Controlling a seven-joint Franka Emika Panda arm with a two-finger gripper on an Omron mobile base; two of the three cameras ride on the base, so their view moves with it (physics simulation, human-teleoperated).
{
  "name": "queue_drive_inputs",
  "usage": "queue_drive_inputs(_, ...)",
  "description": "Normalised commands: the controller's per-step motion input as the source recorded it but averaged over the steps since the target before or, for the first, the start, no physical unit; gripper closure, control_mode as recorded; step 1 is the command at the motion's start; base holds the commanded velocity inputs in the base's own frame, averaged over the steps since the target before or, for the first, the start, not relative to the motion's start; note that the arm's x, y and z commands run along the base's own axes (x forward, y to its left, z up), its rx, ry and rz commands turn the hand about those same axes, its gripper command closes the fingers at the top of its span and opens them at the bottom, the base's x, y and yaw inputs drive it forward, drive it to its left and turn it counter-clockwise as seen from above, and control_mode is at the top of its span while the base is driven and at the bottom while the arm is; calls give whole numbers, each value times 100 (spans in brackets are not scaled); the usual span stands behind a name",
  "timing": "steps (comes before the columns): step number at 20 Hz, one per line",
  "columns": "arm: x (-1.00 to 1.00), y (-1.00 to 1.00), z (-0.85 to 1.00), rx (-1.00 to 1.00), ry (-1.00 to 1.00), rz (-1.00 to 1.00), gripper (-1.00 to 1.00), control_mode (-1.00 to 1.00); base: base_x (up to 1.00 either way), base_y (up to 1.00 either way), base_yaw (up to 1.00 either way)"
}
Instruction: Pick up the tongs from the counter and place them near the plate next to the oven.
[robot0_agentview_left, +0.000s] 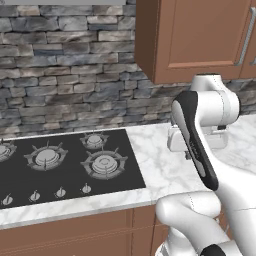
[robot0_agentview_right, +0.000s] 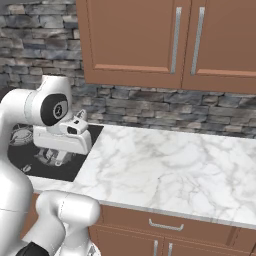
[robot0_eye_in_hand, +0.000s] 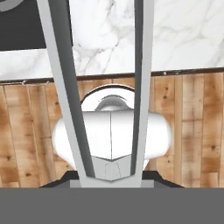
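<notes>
**Silver tongs lifted, carry to the plate not yet done**

Silver-grey tongs (robot0_eye_in_hand: 105, 87) are seen in the hand view running away from the tool (robot0_eye_in_hand: 112, 175) as two long narrow arms, spread wider at the far end and drawn together at the near end, where they pass down out of sight at the tool. Their near end appears to be clamped in the tool, though the fingertips themselves are hidden, so the hold is judged rather than plainly seen. Beyond the tongs, the marble worktop (robot0_eye_in_hand: 183, 35) is seen, with a corner of the black cooktop (robot0_eye_in_hand: 22, 30) to one side; nearer the tool, past the worktop's front edge, wooden floor (robot0_eye_in_hand: 192, 131) is seen.

In the left base view the hand is carried above the bare marble just beside the cooktop (robot0_agentview_left: 65, 165), clear of the surface. In the right base view the hand (robot0_agentview_right: 62, 137) hangs over the edge where cooktop and marble meet, with a wide stretch of worktop (robot0_agentview_right: 175, 165) lying off to the side away from the burners.

As far as can be judged, the pick-up has been made: the tongs are off the worktop and raised with the tool. What is left is the carry and the set-down. Neither plate nor oven can be made out from where the tool stands, so a drive of the base or a wide swing will probably be called for first.
</notes>
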Motion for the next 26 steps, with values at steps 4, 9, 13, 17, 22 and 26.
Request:
queue_drive_inputs(4,0,0,0,0,0,0,100,100,0,0,0)
queue_drive_inputs(9,0,0,0,0,0,0,100,100,-92,0,0)
queue_drive_inputs(13,0,0,0,0,0,0,100,100,-78,0,0)
queue_drive_inputs(17,0,0,0,0,0,0,100,100,-49,32,35)
queue_drive_inputs(22,0,0,0,0,0,0,100,100,-3,25,98)
queue_drive_inputs(26,0,0,0,0,0,0,100,100,0,2,100)
